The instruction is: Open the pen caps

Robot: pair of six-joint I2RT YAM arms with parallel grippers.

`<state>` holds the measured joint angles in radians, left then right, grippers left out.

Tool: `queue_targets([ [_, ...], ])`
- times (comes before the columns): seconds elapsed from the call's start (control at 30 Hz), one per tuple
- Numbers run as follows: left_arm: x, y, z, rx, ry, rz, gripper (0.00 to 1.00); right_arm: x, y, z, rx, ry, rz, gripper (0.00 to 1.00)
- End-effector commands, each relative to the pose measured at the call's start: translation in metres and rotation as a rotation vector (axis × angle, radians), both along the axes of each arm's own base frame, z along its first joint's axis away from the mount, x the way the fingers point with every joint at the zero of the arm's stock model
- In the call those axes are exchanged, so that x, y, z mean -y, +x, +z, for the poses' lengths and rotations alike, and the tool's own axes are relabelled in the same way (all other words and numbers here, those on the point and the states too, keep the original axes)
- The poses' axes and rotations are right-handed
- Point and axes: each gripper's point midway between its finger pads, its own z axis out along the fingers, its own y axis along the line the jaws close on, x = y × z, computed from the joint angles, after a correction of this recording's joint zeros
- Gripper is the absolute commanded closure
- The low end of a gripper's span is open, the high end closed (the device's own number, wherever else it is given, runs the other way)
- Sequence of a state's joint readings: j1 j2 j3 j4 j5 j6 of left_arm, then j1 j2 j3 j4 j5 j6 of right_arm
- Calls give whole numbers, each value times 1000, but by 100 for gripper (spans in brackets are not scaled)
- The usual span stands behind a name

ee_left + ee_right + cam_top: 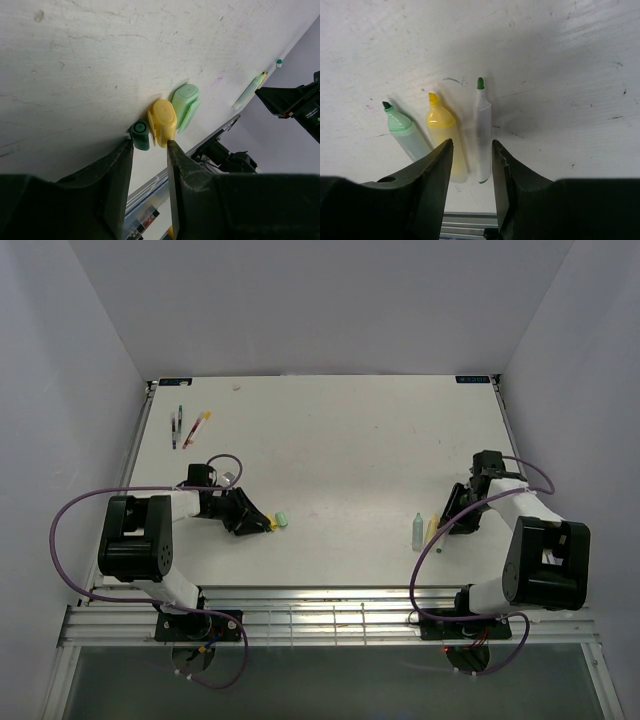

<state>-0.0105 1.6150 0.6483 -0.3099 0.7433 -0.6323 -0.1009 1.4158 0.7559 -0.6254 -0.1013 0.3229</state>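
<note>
table [330,440]: white, scuffed; pens grouped right, caps grouped left, likely to keep the loose parts sorted.
left gripper [150,146]: fingers apart, nothing between; tips just short of the caps.
right gripper [472,146]: fingers apart, unclamped, over the thin pen's barrel.
far pens [185,425]: far-left corner, close together, seemingly awaiting uncapping.
uncapped pens: green marker [402,131], yellow marker [442,130], thin pen [482,130]; side by side, tips bare.
caps: yellow cap [163,121] touching green cap [185,102]; teal cap [140,135] just beside.
writing: none legible; corner tags [474,379] too small.
</note>
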Motion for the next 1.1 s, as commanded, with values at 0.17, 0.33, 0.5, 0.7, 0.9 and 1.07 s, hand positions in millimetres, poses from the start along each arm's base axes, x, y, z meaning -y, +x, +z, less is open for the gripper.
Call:
queue_targets([
  [0.17,-1,17,14,87,11,-12,54,35,66,65,140,-138,-234,53],
  [0.33,-1,25,23,128,16,-22,54,64,81,65,88,-206,-467,48],
  [0.5,-2,31,29,153,24,-25,54,91,84,56,51,-278,-620,33],
  [0.7,-2,39,33,172,30,-34,54,105,77,36,-31,-320,-699,32],
  [0.9,-1,43,31,162,22,-45,54,123,81,28,-55,-360,-735,32],
  [1.07,-1,46,30,156,16,-46,54,133,83,20,-82,-378,-747,32],
])
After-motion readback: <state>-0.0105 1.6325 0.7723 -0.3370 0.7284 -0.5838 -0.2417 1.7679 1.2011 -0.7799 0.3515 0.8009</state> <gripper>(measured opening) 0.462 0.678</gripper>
